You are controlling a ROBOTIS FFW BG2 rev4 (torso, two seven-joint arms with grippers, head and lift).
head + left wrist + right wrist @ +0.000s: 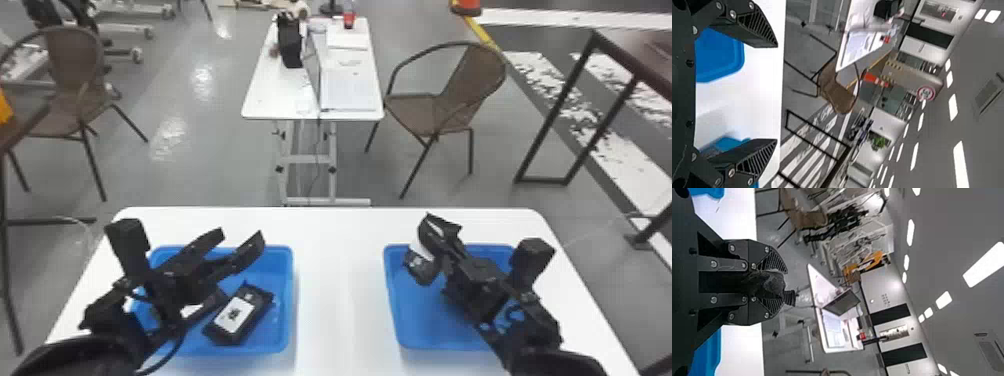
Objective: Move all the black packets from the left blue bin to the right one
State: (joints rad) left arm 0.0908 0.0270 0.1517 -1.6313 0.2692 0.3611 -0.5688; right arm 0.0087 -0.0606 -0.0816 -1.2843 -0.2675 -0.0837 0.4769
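Room: grey floor beyond my work area, with a far desk (280, 95) and a brown chair (450, 100) to the right of it.
Table: my white table (340, 280) has rounded far corners, and a strip of its top runs past the far rims of both bins.
Gap between bins: a broad lane of tabletop separates the left blue bin (288, 300) from the right blue bin (390, 295), so I see sideways room there.
Left gripper: I have the left gripper (240, 234) above the left bin, pointing far and slightly right, its fingers spread apart with nothing between them.
Packet in left bin: one black packet (252, 310) lies near the bin's right wall, label up, its long axis slanting from near-left to far-right.
Under my left gripper: a white patch (192, 310) shows there, too covered for me to say what it belongs to.
Right gripper: my right gripper (437, 232) is over the far-left part of the right bin, pointing far and left, fingers clenched on a black packet.
Held packet: this packet (419, 265) hangs above the bin close to its left rim, tilted, long axis running roughly far to near, its white label facing left.
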